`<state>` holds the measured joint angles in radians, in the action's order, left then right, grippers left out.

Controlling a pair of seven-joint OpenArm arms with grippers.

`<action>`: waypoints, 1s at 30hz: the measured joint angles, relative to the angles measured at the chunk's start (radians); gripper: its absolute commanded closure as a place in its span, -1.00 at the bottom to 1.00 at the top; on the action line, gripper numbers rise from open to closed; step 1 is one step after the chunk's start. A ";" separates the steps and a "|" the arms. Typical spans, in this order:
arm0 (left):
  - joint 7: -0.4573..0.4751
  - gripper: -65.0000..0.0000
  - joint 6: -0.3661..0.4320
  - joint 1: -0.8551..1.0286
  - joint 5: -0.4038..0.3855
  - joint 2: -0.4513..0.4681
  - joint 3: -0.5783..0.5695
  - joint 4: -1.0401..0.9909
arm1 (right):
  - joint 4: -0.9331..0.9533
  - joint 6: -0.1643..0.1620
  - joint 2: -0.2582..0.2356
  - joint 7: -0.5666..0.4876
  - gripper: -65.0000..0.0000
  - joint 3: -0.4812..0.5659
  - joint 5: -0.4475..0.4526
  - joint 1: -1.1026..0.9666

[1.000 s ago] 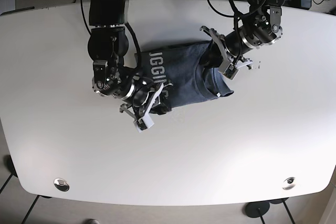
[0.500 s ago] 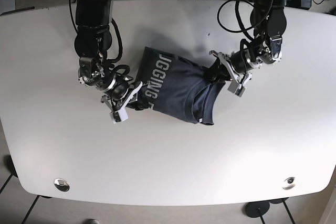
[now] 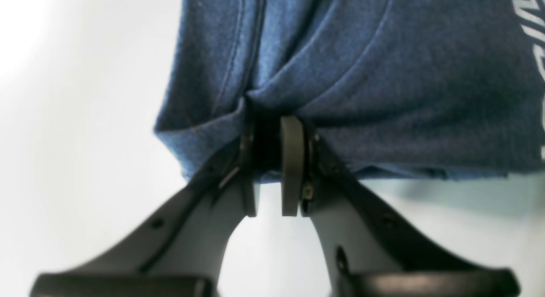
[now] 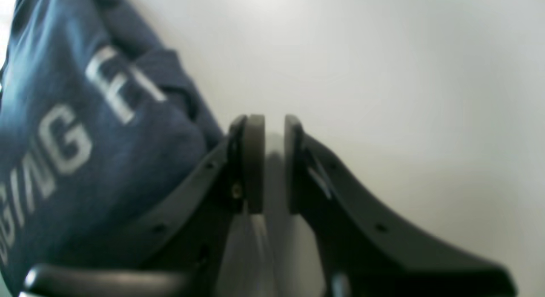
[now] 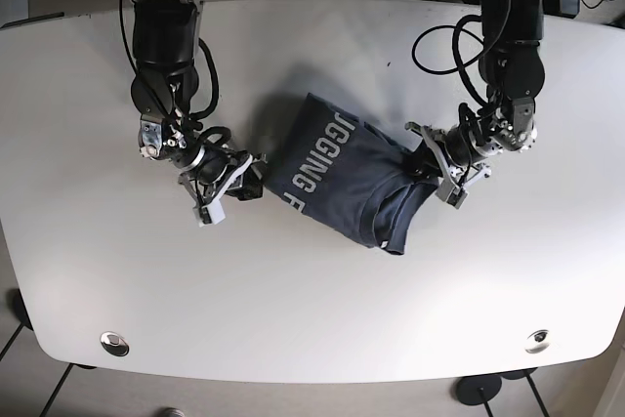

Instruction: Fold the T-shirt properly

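Centrally, the T-shirt [image 5: 347, 178] is lying folded and skewed on the worktop [image 5: 312, 319]. Left end effector [image 3: 272, 131] is pinching its edge and should be dragging gently, squaring the bundle; right end effector [image 4: 269, 131], narrow and empty, is sitting just beside it.

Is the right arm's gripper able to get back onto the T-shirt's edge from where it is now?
Probably yes. The right gripper sits nearly shut and empty beside the T-shirt, with bare table on its other side.
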<state>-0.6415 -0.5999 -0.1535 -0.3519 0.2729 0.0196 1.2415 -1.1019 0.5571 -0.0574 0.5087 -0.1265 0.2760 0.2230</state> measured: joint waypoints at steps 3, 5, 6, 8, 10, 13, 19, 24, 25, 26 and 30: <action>-0.002 0.79 0.004 -0.059 -0.001 -0.008 0.002 -0.067 | -0.099 0.000 0.003 -0.017 0.76 -0.001 0.016 -0.101; 0.003 0.79 0.004 -0.129 0.001 -0.018 0.001 -0.153 | -0.146 -0.004 0.023 -0.006 0.76 -0.003 0.009 -0.137; 0.003 0.79 0.005 -0.163 0.002 -0.020 -0.001 -0.196 | -0.175 -0.004 0.029 0.016 0.76 -0.002 0.008 -0.156; 0.047 0.79 0.005 -0.212 0.008 -0.020 -0.001 -0.273 | -0.240 0.002 0.039 0.056 0.76 0.004 0.008 -0.204; 0.053 0.79 0.005 -0.245 0.010 -0.018 -0.001 -0.313 | -0.277 -0.006 0.045 0.069 0.77 0.026 -0.002 -0.223; 0.029 0.79 0.021 -0.278 0.039 -0.019 -0.001 -0.317 | -0.303 -0.011 0.049 0.079 0.76 0.030 -0.007 -0.219; -0.021 0.80 -0.014 -0.240 0.042 -0.011 0.002 -0.237 | -0.091 -0.086 0.044 0.070 0.76 0.037 -0.008 0.017; -0.092 0.79 -0.096 -0.159 0.045 0.019 0.090 -0.076 | 0.045 -0.086 0.052 0.023 0.76 0.042 -0.007 0.107; -0.096 0.79 -0.096 -0.142 0.050 0.019 0.091 -0.077 | 0.046 -0.086 0.052 0.019 0.76 0.043 -0.007 0.105; -0.095 0.79 -0.097 -0.134 0.048 0.017 0.086 -0.089 | 0.047 -0.087 0.051 0.019 0.77 0.064 -0.008 0.102; -0.025 0.79 -0.097 -0.142 0.042 0.011 0.077 -0.171 | 0.023 -0.089 0.057 0.019 0.77 0.182 -0.005 0.048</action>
<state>-0.6662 -0.6971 -0.2958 -0.3103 0.2836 0.0971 1.0702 -1.0790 0.4686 -0.0002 0.5274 0.0551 0.2710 0.2707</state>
